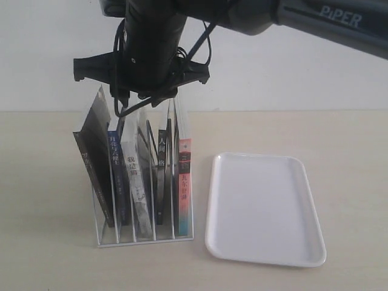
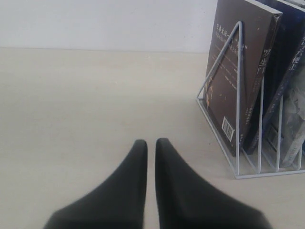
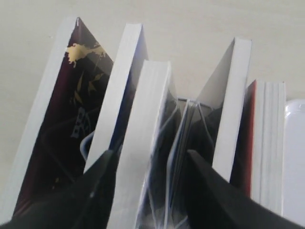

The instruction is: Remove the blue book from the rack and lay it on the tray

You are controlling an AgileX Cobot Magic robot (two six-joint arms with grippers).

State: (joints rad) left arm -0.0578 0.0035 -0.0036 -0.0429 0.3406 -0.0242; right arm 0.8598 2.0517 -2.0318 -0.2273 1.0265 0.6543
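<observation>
The white wire rack stands left of centre with several books in its slots. The blue book, dark blue spine with white characters, is second from the left, leaning between a dark-covered book and a white-spined book. My right gripper hangs open just over the book tops. In the right wrist view its fingers straddle the white-spined book, with the blue book's page edge just outside one finger. The white tray lies right of the rack. My left gripper is shut, empty, low over the table beside the rack.
A black-spined book and a pink-and-teal-spined book fill the rack's right slots. The right arm reaches in from the upper right. A pale wall runs behind the table. The left gripper does not show in the exterior view.
</observation>
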